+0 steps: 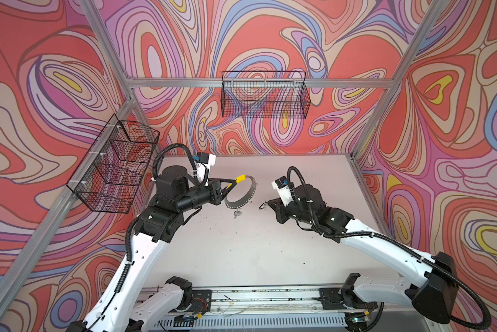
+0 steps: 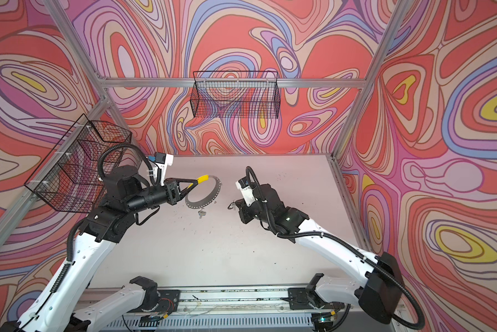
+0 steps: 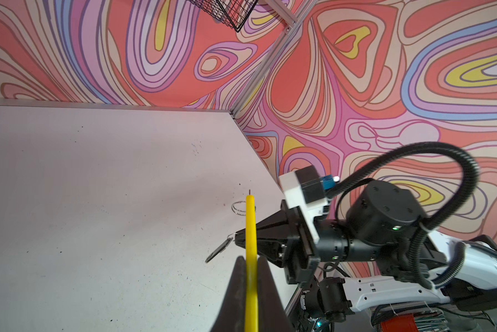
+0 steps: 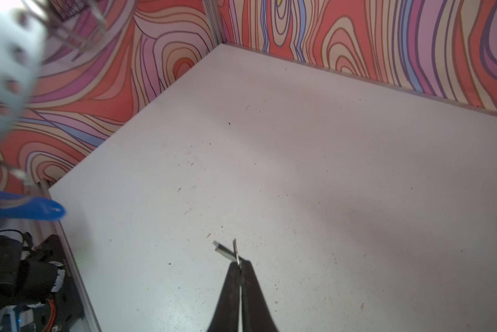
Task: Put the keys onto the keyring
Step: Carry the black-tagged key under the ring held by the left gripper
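Note:
My left gripper (image 1: 235, 180) (image 2: 197, 181) (image 3: 250, 258) is shut on the yellow sleeve (image 3: 250, 230) of the keyring (image 1: 248, 194) (image 2: 212, 195) and holds the grey perforated ring above the table. A silver key (image 1: 237, 213) (image 2: 201, 213) hangs from the ring's lower rim. Its blue tag (image 4: 25, 208) shows blurred in the right wrist view, beside the ring (image 4: 5, 72). To the right of the ring, my right gripper (image 1: 263, 205) (image 2: 230, 206) (image 4: 240, 263) is shut on the other key's small metal parts (image 4: 224, 251). Its black tag (image 3: 218, 250) dangles below the tips.
The white table (image 1: 241, 253) is bounded by patterned walls and aluminium frame posts. One black wire basket (image 1: 266, 96) hangs on the back wall and another (image 1: 115, 169) on the left wall. A small wire loop (image 3: 238, 207) shows beyond the yellow sleeve.

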Controlling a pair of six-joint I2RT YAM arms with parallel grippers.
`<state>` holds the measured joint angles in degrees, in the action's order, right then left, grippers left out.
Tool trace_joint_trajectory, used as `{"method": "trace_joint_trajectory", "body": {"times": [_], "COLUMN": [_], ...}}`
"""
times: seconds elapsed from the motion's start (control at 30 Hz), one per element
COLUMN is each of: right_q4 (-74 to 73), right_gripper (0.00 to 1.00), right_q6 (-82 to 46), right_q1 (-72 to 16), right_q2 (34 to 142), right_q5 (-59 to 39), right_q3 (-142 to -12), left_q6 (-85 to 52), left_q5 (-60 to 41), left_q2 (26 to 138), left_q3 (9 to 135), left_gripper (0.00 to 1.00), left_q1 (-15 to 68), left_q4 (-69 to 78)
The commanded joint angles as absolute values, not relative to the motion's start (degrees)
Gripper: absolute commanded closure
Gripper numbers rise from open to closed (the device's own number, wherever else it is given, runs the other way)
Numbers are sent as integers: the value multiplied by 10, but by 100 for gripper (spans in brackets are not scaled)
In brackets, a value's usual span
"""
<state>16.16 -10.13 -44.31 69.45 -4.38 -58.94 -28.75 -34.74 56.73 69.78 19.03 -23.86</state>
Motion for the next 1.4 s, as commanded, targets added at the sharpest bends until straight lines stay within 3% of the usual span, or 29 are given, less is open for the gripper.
{"method": "trace_joint_trajectory", "body": {"times": [0.0,0.53,0.9,1.37], "right_q4": [209,274,266,257], "right_gripper": [100,100,100,100], "right_q6": [-108,-77,-83,-89], "right_q1": [-463,-529,-530,-530], "right_q2": [677,744,765,766], "right_q5": [-68,-117,-63,-70], "right_q3": [-642,-766,-786,-786], "left_q6": [-294,-295,-295,-293], "left_q5": [-323,-312,-324,-340], "left_q2": [565,557,550,537], "left_q3": [726,737,730,715], "left_gripper": [100,100,100,100], "left_q1": [187,187,187,187], "left_q4": [-224,-232,-228,-220]}}
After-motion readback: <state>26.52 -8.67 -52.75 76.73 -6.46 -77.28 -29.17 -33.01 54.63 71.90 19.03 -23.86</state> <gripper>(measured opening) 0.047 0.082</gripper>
